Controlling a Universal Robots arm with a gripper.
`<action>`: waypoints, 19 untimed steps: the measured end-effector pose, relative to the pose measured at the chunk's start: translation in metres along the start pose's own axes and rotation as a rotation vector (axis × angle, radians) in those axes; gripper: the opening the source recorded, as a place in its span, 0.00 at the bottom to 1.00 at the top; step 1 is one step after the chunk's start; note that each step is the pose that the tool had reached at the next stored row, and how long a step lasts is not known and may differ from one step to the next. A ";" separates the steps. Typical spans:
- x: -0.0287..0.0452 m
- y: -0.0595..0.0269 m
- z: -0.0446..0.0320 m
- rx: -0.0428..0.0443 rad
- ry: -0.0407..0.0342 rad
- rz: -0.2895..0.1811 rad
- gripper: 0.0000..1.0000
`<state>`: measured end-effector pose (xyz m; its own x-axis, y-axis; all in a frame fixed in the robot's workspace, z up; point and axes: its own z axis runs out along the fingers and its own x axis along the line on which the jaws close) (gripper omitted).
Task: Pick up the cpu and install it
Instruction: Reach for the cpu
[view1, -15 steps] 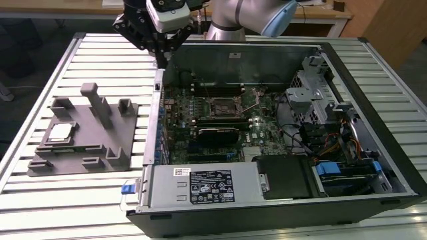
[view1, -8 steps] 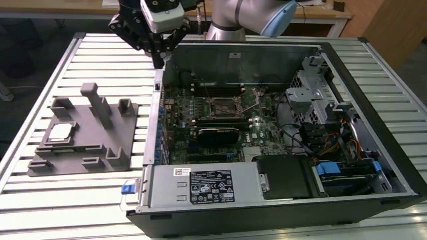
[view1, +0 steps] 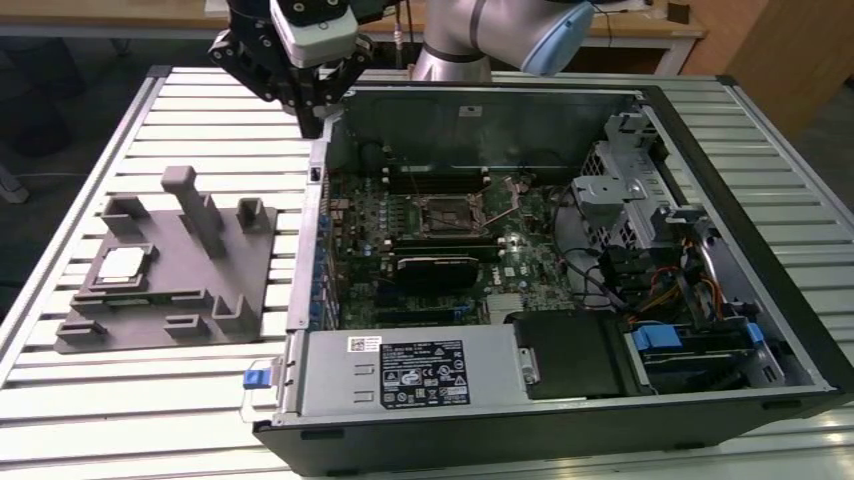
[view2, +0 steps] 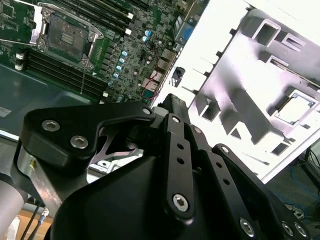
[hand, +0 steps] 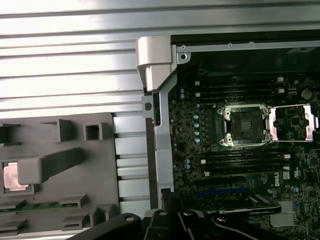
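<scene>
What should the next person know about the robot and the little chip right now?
Gripper: up above the computer case's far corner on the exterior view's left, not holding the cpu.
The cpu lies flat in the grey tray beside the case, untouched.
The motherboard socket is open and empty.
Done: nothing yet. Left: picking up and installing.

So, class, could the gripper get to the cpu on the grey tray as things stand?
Probably yes. The cpu lies uncovered in a tray pocket, open from above; the upright posts stand beside it, not over it. The gripper hangs above the table by the case.
</scene>
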<state>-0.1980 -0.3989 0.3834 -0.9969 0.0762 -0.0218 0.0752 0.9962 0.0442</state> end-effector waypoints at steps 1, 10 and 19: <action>0.0008 -0.0001 0.0000 0.0000 0.0000 0.000 0.11; 0.0077 -0.0006 0.0007 0.0000 0.0001 0.000 0.11; 0.0138 -0.0011 0.0014 0.0001 0.0003 0.000 0.11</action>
<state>-0.2117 -0.3989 0.3817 -0.9969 0.0763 -0.0216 0.0753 0.9962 0.0441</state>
